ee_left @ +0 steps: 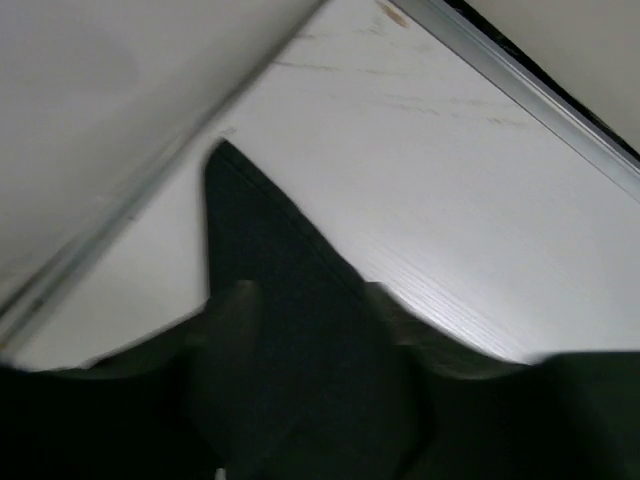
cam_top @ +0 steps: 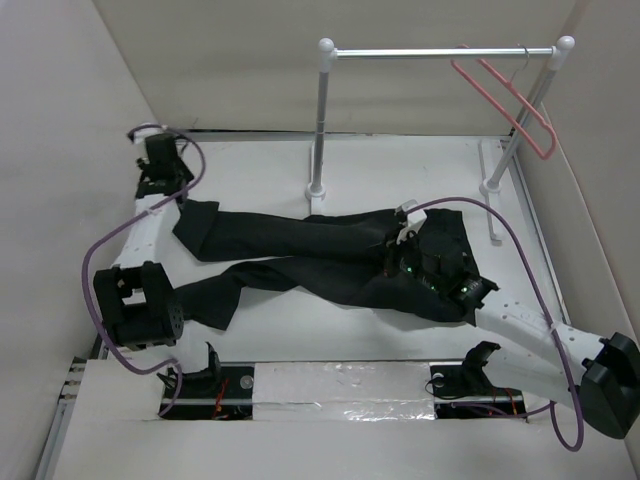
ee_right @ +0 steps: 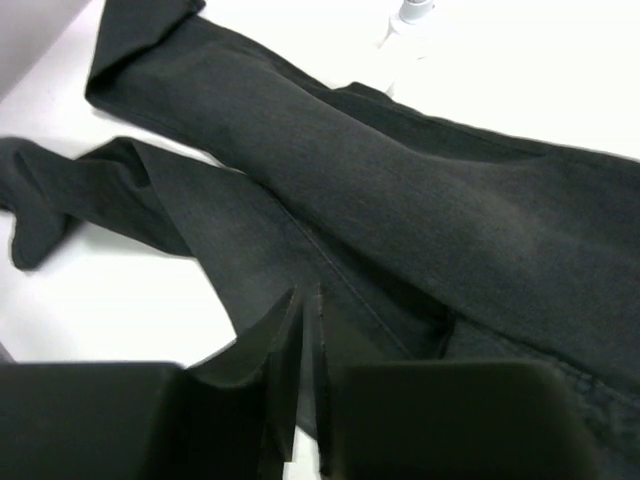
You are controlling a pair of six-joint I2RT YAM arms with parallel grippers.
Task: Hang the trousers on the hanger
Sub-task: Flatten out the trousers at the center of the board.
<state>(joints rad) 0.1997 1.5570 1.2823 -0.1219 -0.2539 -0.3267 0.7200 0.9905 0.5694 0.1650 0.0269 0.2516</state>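
trousers [cam_top: 300,240]: flat on table [cam_top: 400,180], waist end under right gripper [ee_right: 302,315], legs running off toward left gripper [ee_left: 310,300]
left gripper: fingers spread, a leg end lying on the table below them
right gripper: fingers drawn almost together, thin slit left; cloth caught or not, cannot tell
hanger [cam_top: 515,95]: hooked on rail [cam_top: 440,51], well beyond right gripper, clear of trousers

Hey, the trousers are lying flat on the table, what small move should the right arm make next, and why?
Probably lift the right gripper a little to see whether it has cloth. Its fingers are almost together at the crotch seam of the trousers, which lie flat, and the hanger hangs bare on the white rail.
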